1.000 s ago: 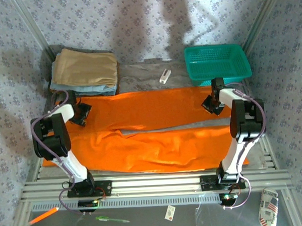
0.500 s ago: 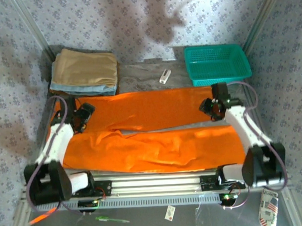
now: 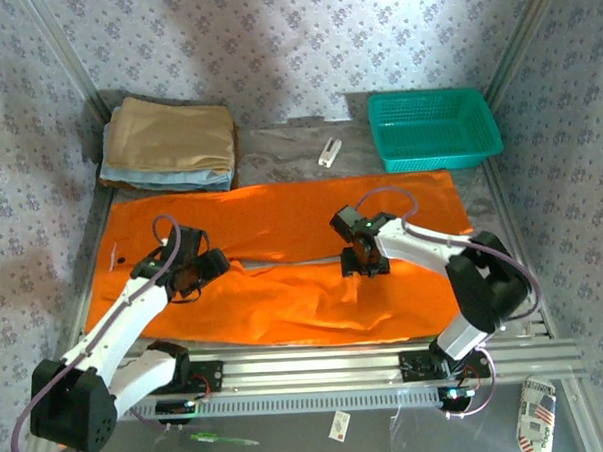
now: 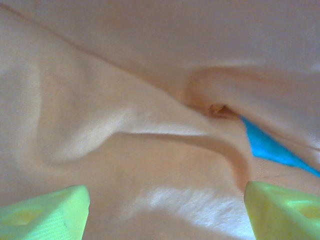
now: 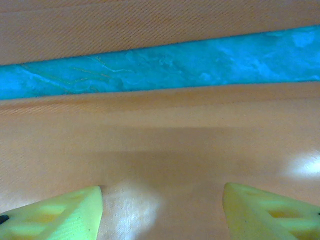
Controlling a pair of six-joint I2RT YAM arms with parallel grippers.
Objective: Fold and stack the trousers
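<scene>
While both arms reach over the counter [image 3: 278,147], the trousers [image 3: 281,219] lie spread flat across most of its width. The legs run side by side from left to right. They are joined at the left end and parted by a narrow gap further right. The near leg reaches the rail at the counter's near edge.

Basket [image 3: 434,130]: teal, at the far right corner, just beyond the trousers and not touching them.

Cloth stack: a tan cloth [image 3: 169,134] lies folded on a light blue cloth [image 3: 159,179] at the far left corner. Its near edge is just beside the far leg.

Left end effector [image 3: 189,274]: positioned over the near leg, near the point where the legs join. In the left wrist view the fingers [image 4: 45,212] stand wide apart over creased fabric and hold nothing.

Right end effector [image 3: 364,258]: positioned mid-counter at the gap between the legs. In the right wrist view the fingers [image 5: 55,212] are spread over smooth fabric and grip nothing. A blue strip [image 5: 160,60] crosses the fabric ahead of them. Contact with the fabric cannot be confirmed for either unit.

Small items: a white object [image 3: 327,152] lies beyond the far leg, left of the basket. A pouch [image 3: 536,416] with a stars-and-stripes print and a tag [image 3: 338,425] lie in front of the rail. The tag's marking is too small to read.
</scene>
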